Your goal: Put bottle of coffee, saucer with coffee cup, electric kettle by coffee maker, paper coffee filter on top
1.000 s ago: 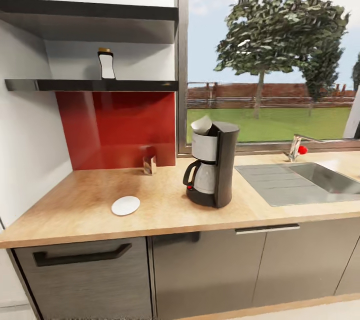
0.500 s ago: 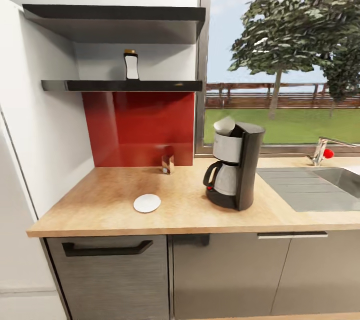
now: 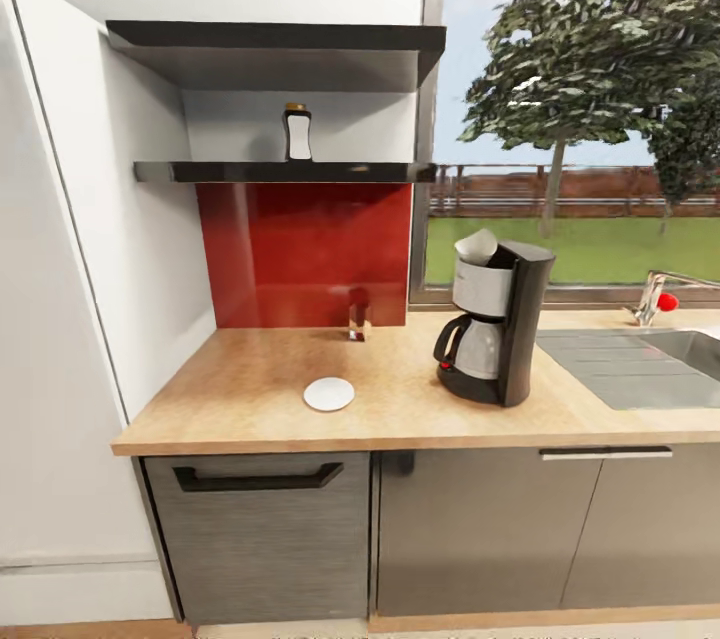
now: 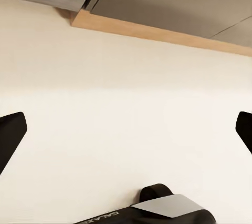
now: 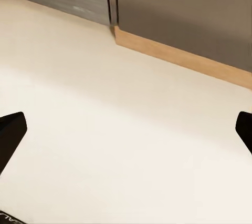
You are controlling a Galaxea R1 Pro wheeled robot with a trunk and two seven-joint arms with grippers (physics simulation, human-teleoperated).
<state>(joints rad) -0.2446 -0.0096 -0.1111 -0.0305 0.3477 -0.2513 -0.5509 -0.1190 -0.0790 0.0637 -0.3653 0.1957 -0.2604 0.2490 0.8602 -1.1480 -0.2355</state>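
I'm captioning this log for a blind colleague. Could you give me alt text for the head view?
A black coffee maker with a white paper filter on top stands on a wooden countertop beside a sink. A white saucer lies to its left; a coffee bottle stands on the shelf above.
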